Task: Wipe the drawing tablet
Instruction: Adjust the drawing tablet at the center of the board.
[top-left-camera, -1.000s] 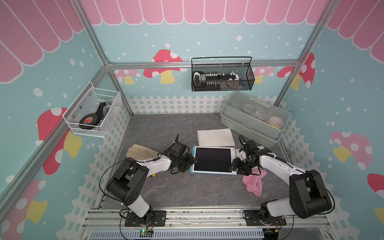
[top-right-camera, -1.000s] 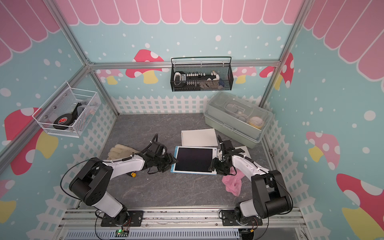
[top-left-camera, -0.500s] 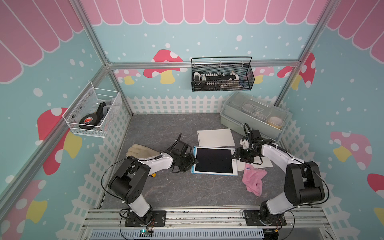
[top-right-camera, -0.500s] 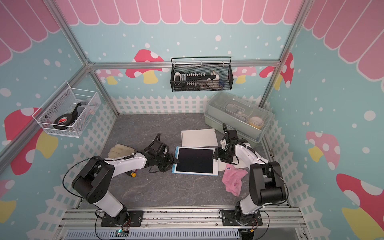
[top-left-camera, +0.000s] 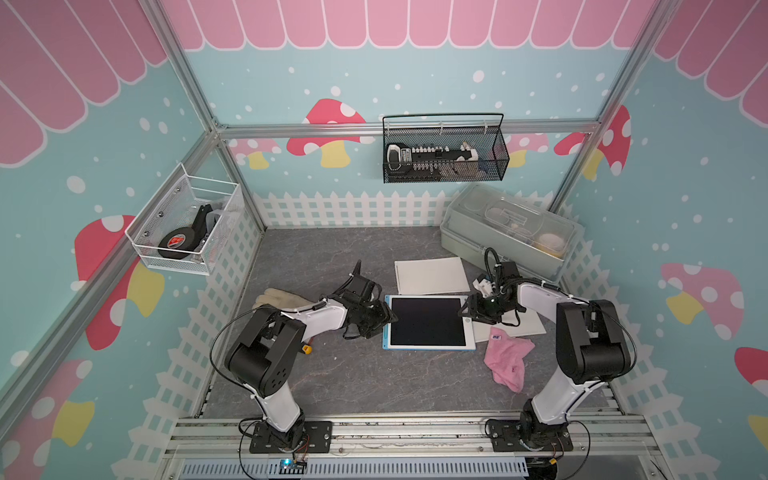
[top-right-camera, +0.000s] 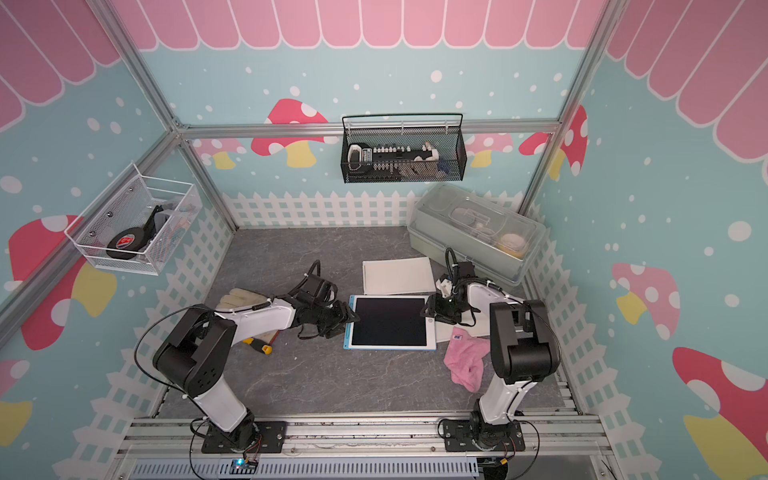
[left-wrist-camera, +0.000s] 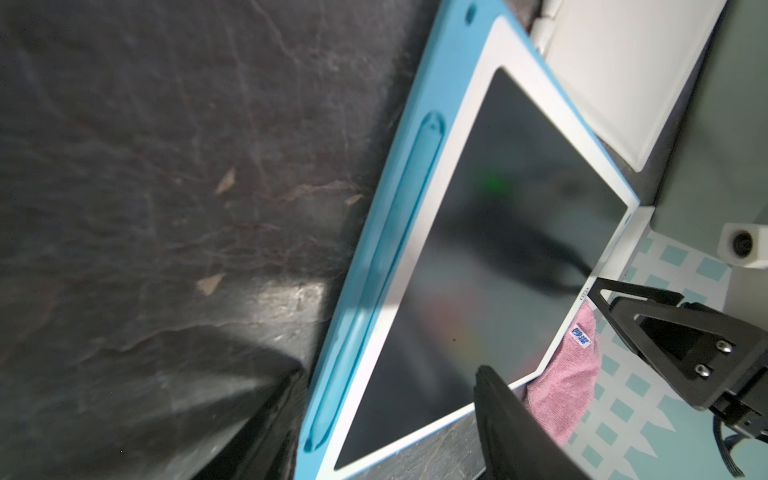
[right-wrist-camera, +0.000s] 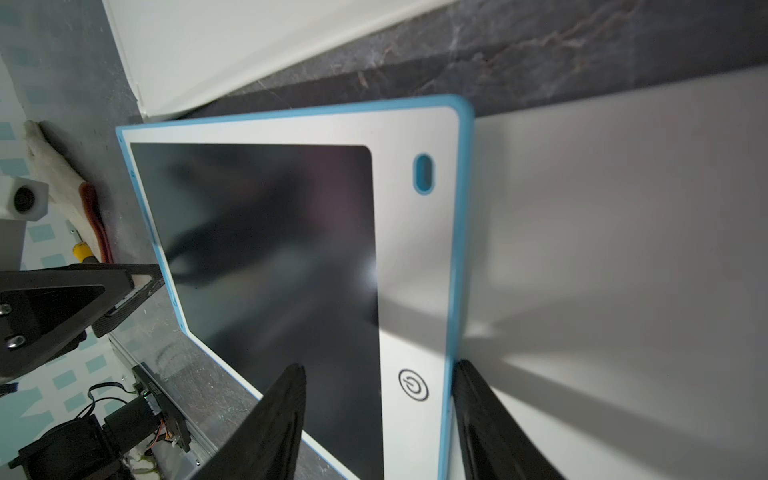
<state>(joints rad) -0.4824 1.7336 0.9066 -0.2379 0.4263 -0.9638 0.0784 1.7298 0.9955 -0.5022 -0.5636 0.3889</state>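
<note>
The tablet (top-left-camera: 428, 322) had a sky-blue rim, a white bezel and a plain black screen. The cloth (top-left-camera: 507, 359) was pink, with a small blue-and-white tag. The worktop (top-left-camera: 353, 382) was dark grey, veined like marble. The walls (top-left-camera: 374, 83) were teal, dotted white, with red-and-yellow mushrooms, pink scallops above and a white picket pattern below. The glove (top-left-camera: 278, 297) was cream.

Blue-edged drawing tablet (top-left-camera: 428, 322) lies flat, seemingly blank, pink cloth (top-left-camera: 507, 361) beside.
</note>
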